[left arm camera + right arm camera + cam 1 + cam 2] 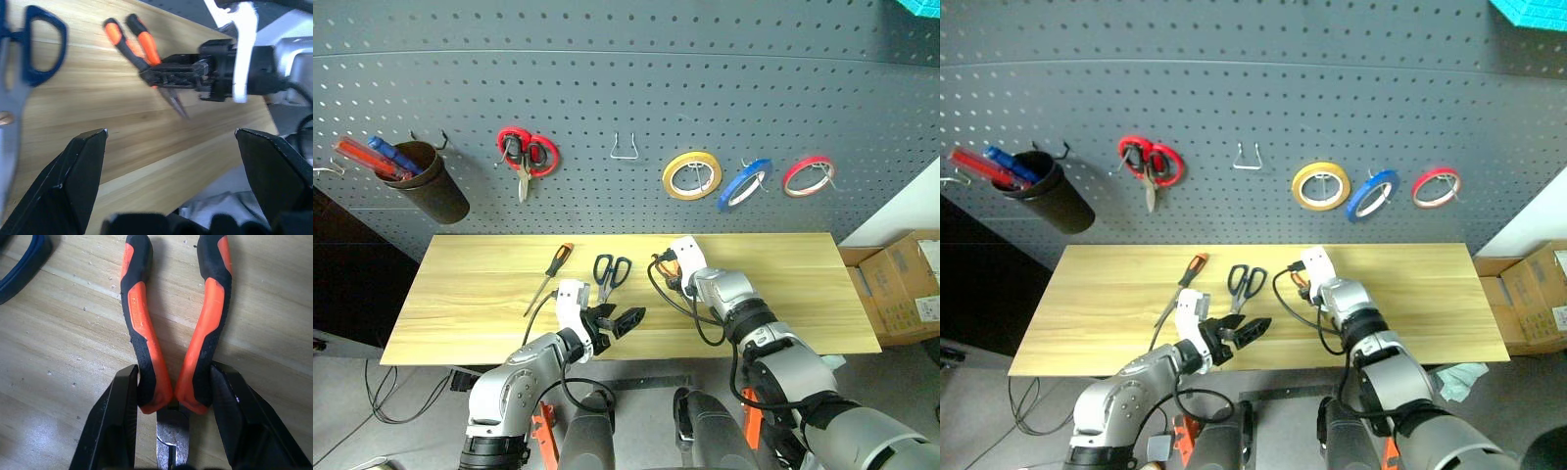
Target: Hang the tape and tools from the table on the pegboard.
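Observation:
My right gripper (173, 373) is shut on the orange-and-black pliers (168, 333), one finger pressed against each handle near the pivot. The pliers (662, 262) sit at the table (783, 284) surface, handles pointing toward the pegboard (607, 88). Black-handled scissors (610, 271) and the screwdriver (551, 274) lie on the wood left of them. My left gripper (621, 320) hovers open and empty near the front edge, facing the pliers (142, 46). The blue tape (745, 183) hangs on a pegboard hook.
On the pegboard hang a yellow ring (691, 174), a red ring (808, 176), red-handled scissors (527, 155), a dark cup with tools (426, 181) and a bare wire hook (626, 147). A cardboard box (901, 284) stands right of the table.

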You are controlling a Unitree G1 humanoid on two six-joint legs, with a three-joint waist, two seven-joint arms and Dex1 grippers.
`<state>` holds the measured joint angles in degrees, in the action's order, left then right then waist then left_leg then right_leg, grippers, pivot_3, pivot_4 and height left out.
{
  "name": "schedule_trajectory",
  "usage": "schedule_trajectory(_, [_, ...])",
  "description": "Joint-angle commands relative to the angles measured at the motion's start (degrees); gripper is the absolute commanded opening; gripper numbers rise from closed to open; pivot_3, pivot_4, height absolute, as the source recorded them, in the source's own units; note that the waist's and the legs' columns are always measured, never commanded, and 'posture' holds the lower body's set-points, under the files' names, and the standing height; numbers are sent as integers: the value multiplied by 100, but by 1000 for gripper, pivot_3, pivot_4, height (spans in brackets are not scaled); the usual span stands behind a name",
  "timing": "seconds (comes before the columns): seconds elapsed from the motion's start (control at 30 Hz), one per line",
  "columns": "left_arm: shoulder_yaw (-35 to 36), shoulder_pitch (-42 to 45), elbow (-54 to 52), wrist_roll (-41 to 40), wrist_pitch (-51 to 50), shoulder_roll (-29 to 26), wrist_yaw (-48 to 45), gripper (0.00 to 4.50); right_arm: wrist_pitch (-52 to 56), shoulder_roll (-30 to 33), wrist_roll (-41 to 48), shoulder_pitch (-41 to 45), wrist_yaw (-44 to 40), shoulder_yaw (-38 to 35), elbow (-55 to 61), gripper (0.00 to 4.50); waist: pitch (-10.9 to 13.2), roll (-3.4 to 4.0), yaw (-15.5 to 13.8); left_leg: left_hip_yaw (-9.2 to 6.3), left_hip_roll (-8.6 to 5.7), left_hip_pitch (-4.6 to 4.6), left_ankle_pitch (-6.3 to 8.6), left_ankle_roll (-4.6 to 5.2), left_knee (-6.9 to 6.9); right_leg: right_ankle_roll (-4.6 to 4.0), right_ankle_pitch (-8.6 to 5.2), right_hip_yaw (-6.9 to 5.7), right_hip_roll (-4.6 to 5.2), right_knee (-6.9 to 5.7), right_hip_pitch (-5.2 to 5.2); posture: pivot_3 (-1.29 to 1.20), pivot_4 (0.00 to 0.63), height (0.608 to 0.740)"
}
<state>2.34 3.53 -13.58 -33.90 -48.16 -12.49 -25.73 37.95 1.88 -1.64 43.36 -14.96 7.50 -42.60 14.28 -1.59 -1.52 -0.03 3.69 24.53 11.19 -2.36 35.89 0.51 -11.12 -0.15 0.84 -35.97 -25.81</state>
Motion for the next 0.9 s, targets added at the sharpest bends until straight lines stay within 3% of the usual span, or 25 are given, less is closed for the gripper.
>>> schedule_trajectory(0.03, [60,133,-130,-130,27,-64,-90,4500,118,167,64,-469,-515,250,1113,1750,0,0,5,-1,0,5,1,-2,1,2,-1,-1,0,0,-5,164,250,740])
schedule_trajectory(0.17, [717,313,-535,-592,-164,-223,76,4500,758,671,652,-1484,-1130,116,4199,1750,0,1,0,-3,0,42,1,-2,0,35,17,-6,0,-2,-37,152,208,740])
schedule_trajectory(0.27, [1576,393,-939,-1587,-571,-267,415,4500,1627,689,1219,-2090,-1077,-207,6197,1750,-3,-1,19,-11,3,43,3,-6,3,44,14,-17,0,-3,-37,147,183,740])
schedule_trajectory(0.37, [2299,430,-1137,-2761,-805,-267,806,4500,1628,106,1658,-2253,-727,-423,7374,1750,-19,-8,30,-25,6,40,3,-6,1,44,13,-32,-1,-4,-33,162,149,740])
schedule_trajectory(0.43, [2732,541,-1079,-3719,-661,-134,1305,4500,1097,-570,1774,-1867,-307,-525,7609,1750,-35,-9,33,-31,11,37,4,-7,1,44,14,-37,-8,-5,-32,167,133,740])
schedule_trajectory(0.57, [2775,708,-957,-4388,-429,-110,1692,4500,-459,-861,1141,-868,41,-172,6832,1750,-118,-35,-23,-53,2,39,-1,-13,19,34,29,-45,-10,-6,-24,175,98,740])
schedule_trajectory(0.7, [2015,1220,-530,-3387,-92,-245,1502,4500,-2876,-763,587,474,402,-421,4328,1750,-292,-103,-141,-53,-4,22,-5,-20,20,30,28,-50,-6,18,14,186,76,740])
schedule_trajectory(0.9, [1684,1974,170,-2578,615,-180,1331,4500,-4773,-672,526,1407,576,-711,1736,1750,-368,-142,-167,-42,-4,18,-17,-39,19,24,67,-40,-4,101,60,218,68,740])
